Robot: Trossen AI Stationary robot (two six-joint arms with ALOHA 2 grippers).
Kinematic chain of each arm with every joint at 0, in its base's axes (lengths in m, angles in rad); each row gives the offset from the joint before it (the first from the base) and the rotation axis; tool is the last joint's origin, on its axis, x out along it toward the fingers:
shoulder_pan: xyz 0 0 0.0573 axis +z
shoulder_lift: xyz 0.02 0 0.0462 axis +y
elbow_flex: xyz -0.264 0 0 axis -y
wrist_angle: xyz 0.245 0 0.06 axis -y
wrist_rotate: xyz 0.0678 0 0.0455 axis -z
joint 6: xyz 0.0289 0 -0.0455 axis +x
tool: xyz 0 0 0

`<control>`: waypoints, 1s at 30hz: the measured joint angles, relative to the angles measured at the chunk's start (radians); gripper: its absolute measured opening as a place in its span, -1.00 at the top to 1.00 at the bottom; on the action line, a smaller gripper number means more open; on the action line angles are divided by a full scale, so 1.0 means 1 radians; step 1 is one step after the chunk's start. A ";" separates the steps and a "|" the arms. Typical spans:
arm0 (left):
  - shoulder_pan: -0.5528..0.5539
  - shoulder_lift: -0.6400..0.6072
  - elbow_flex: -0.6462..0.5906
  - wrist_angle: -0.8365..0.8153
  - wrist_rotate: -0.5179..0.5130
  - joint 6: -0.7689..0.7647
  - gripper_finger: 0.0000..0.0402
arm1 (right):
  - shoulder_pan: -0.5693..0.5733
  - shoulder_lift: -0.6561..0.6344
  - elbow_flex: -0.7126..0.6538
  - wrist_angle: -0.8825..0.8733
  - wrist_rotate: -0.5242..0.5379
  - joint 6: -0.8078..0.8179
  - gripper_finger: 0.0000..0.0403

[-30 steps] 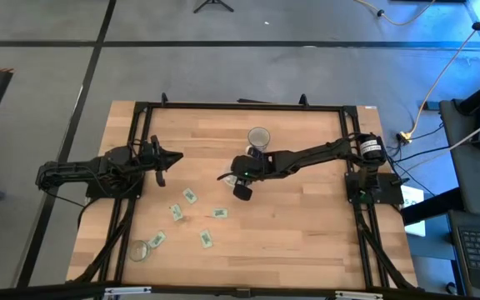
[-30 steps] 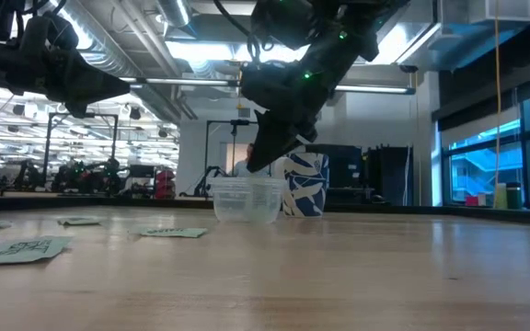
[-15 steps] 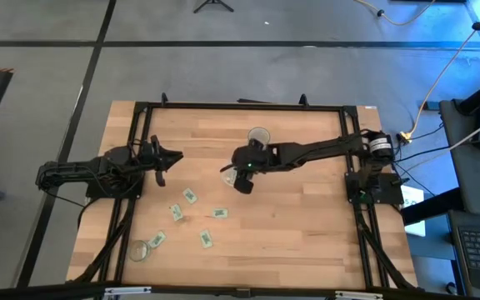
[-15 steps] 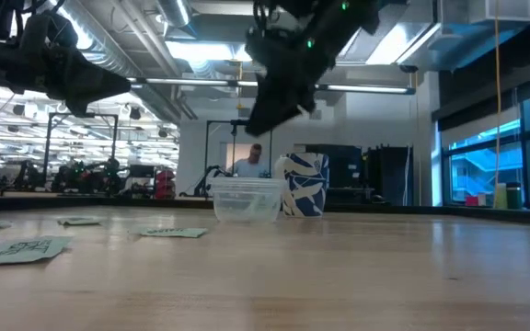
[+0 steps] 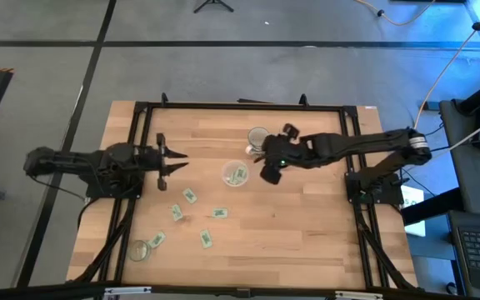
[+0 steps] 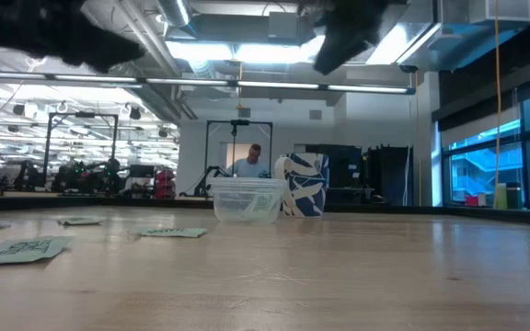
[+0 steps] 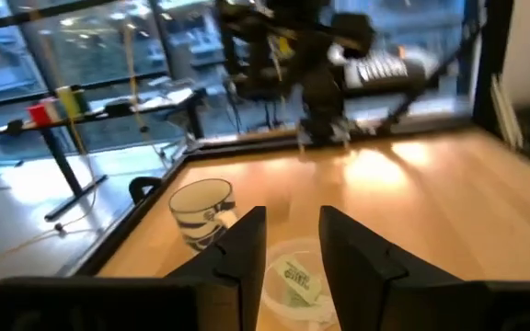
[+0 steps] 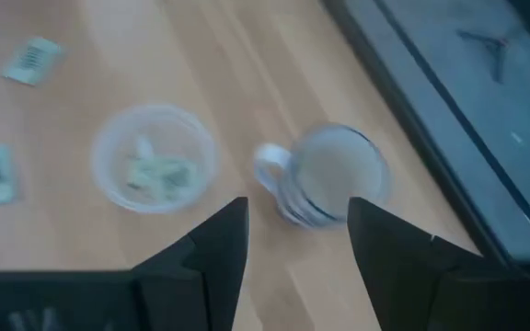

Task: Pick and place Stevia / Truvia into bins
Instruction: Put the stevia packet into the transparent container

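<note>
high view only: five sachets (image 5: 189, 197) loose on table (image 5: 307, 225)
wrist views: at least two sachets in clear cup (image 5: 235, 174), beside mug (image 5: 258, 138)
left gripper (image 5: 172, 158): fingers apart, empty
right gripper (image 5: 280, 153): fingers wide, empty

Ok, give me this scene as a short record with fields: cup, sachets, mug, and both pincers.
cup: clear plastic cup mid-table, at least two green sachets inside
loose sachets: five on the wood, e.g.
mug: white patterned mug, beyond the cup
second clear cup, near front left corner
left pincer: open, empty, left of the cup
right pincer: open, empty, beside the mug
</note>
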 joint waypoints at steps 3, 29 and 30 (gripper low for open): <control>-0.053 0.193 0.125 -0.044 -0.006 0.076 0.50 | -0.002 -0.023 0.000 -0.087 0.019 0.051 0.05; -0.435 1.125 0.461 -0.074 -0.163 0.158 0.50 | 0.147 -0.208 -0.181 -0.231 0.234 0.274 0.05; -0.435 1.132 0.469 -0.076 -0.157 0.138 0.50 | 0.162 -0.249 -0.216 -0.219 0.234 0.283 0.05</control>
